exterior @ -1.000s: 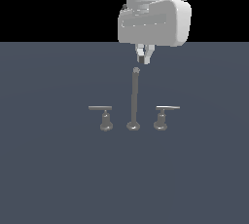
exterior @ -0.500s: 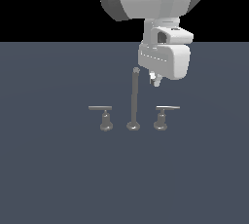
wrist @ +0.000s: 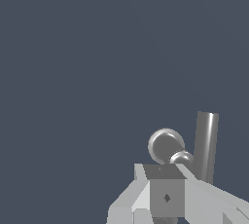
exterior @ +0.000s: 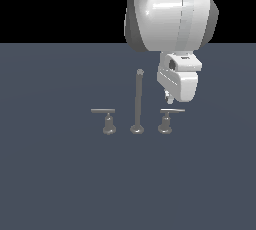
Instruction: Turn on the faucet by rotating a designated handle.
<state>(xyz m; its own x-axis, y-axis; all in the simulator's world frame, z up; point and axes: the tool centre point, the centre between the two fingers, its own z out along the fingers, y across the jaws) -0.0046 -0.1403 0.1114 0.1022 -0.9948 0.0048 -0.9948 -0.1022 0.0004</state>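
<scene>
The grey metal faucet (exterior: 137, 101) stands on the flat slate-grey floor (exterior: 60, 184); no writing shows anywhere. Its grey lever handle (exterior: 171, 111) sits on the exterior view's right, just under the white gripper (exterior: 169, 97), whose opening I cannot make out.

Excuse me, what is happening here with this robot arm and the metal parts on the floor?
A white robot arm is working at a grey faucet with a tall upright spout and two lever handles. The gripper hangs just above the handle on the exterior view's right, close to it, but contact is not visible. The other handle is untouched. Whether the gripper is open cannot be seen.
</scene>
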